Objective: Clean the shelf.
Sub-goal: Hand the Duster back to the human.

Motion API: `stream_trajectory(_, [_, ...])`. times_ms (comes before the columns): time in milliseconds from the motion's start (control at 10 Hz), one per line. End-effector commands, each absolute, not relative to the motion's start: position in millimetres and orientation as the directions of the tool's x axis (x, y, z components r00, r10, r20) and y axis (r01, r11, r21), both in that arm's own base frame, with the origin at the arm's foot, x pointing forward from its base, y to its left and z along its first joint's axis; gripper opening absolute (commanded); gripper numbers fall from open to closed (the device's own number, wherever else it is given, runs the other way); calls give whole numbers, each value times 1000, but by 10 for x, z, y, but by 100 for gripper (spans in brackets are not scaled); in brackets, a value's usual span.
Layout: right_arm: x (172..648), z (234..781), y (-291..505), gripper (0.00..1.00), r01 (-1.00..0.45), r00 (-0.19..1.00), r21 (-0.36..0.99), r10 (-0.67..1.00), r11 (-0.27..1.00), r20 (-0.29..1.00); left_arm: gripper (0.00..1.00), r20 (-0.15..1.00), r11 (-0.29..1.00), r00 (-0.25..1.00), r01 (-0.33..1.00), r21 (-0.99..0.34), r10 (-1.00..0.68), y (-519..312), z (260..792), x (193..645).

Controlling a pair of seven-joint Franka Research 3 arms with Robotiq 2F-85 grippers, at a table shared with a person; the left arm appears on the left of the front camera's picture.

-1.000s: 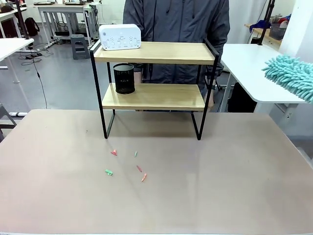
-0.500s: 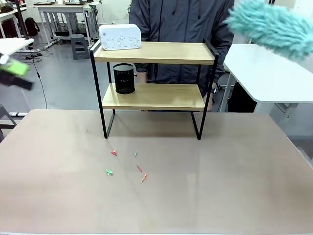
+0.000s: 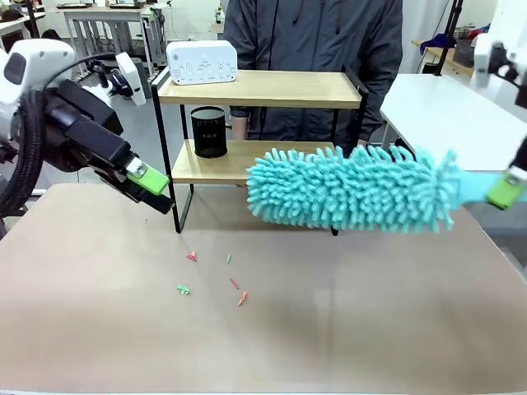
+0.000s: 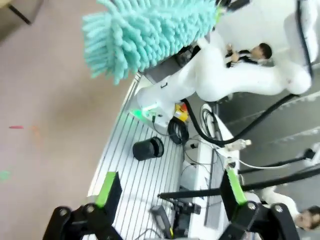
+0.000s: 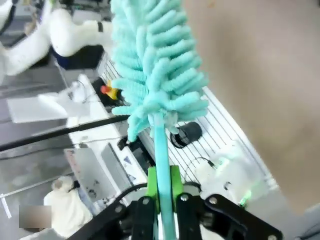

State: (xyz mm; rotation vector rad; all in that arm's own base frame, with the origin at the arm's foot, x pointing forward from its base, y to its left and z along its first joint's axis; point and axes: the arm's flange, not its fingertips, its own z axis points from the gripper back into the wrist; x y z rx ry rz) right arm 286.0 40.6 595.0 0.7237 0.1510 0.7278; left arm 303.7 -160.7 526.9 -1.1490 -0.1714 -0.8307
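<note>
On the table (image 3: 370,313), two-board black-framed shelf (image 3: 272,89); left claw (image 4: 170,187) agape, empty; right claw (image 5: 162,182) tight around duster (image 3: 354,189).

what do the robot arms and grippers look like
Both arms have smooth, rounded white shells. The left arm carries a thick black ribbed cable looping along it; the right arm is the same white build. The left gripper and right gripper are black two-finger units with bright green pads on the fingertips.
</note>
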Motion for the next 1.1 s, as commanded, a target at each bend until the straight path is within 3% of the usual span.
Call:
stream_trajectory(0, [2897,6071,539,12,-537,767,661,630,524,124,100,574,156,686,692,-705,-448,-1414,5589,3000])
stream_trajectory(200, [2846,5941,346,12,-552,752,652,649,520,118,100,538,158,693,671,-724,-479,-1545,5374,3042])
stream_trajectory(500, [3146,6104,910,12,-673,583,626,803,394,120,100,628,164,666,727,-666,-403,-1959,5401,3251])
stream_trajectory(800, [3373,6043,1531,12,-705,418,639,908,308,23,100,631,153,676,719,-678,-381,-2130,5255,3334])
stream_trajectory(1000, [3466,6036,1798,12,-716,370,641,929,277,12,100,620,115,651,724,-680,-438,-2277,5158,3330])
